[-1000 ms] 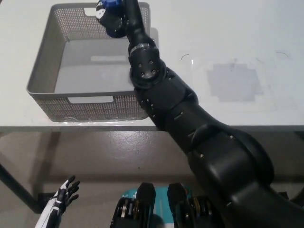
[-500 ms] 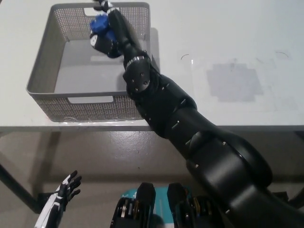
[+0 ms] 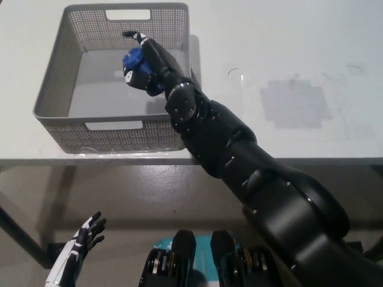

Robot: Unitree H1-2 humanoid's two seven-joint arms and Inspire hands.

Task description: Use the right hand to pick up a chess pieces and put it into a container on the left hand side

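Inside basket (image 3: 54,89), right hand (image 3: 143,63) opening around blue piece (image 3: 133,58).

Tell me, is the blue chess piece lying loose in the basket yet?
No. The blue chess piece is in the right hand, over the basket.

Glossy black right arm (image 3: 239,155) — bulbous segments, small screws, silver ring — white left hand (image 3: 81,248), dark fingers

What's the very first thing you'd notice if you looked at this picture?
The big black right arm reaching up from the bottom right into the grey mesh basket on the white table. Over the basket, the right hand is opening around a small blue piece, the only bright colour there. The white left hand hangs low at the bottom left, below the table, fingers apart.
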